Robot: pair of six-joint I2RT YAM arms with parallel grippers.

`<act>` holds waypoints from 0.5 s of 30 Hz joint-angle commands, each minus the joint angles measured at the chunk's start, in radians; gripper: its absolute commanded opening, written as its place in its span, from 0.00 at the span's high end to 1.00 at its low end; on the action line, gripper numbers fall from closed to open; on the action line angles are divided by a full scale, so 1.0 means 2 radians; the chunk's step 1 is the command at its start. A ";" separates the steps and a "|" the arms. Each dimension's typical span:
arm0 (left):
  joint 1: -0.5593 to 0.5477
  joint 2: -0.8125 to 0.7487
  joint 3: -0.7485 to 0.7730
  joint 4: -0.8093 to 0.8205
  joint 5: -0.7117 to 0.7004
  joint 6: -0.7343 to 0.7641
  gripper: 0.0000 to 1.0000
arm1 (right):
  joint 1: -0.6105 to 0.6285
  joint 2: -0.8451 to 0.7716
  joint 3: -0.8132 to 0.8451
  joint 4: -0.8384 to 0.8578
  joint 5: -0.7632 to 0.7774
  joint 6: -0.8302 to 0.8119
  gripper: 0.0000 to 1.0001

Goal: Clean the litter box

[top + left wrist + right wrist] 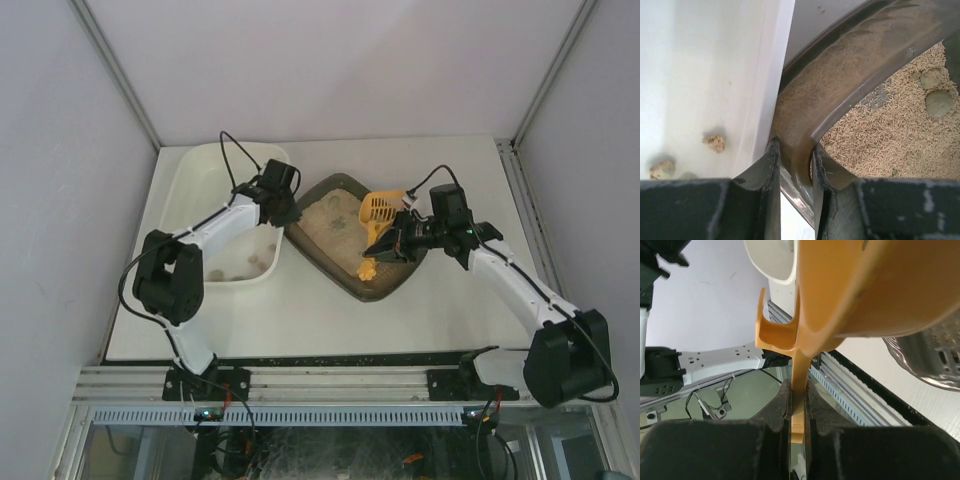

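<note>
litter box (328, 266) sits near the middle of the table (430, 320) on my overhead view, turned like a diamond, with pale pellet litter (890, 130) spread across its floor. white tub (200, 160) lies just beside it at its 9 o'clock, the two nearly touching at that corner. on my left wrist feed the left gripper (795, 152) is clamped on the box's rim at that same 9 o'clock corner, one finger outside the wall and one inside, with the dusty brown lip pinched between them. a couple of greyish clumps (939, 102) rest on the litter toward 2 o'clock in that feed, and tan lumps (715, 142) sit on the tub floor at about 8 o'clock.

on the right wrist feed the right gripper (799, 390) is closed on the thin edge of the yellow scoop's handle, both pads pressed flat against it. from overhead, the scoop (380, 210) hangs over the box's 1 o'clock side, its slotted head pointing toward 12 and its handle running down toward 6. i cannot tell whether the head touches the litter. the right arm reaches in from 4 o'clock, the left from 7 o'clock across the tub.
</note>
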 commanded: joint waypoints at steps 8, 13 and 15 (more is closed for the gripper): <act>-0.088 -0.112 -0.141 0.067 0.093 -0.142 1.00 | 0.028 0.155 0.158 -0.243 0.044 -0.149 1.00; -0.098 -0.130 -0.154 0.075 0.087 -0.154 1.00 | 0.040 0.213 0.192 -0.271 0.066 -0.166 1.00; -0.098 -0.134 -0.157 0.076 0.084 -0.156 1.00 | 0.042 0.224 0.194 -0.275 0.074 -0.169 1.00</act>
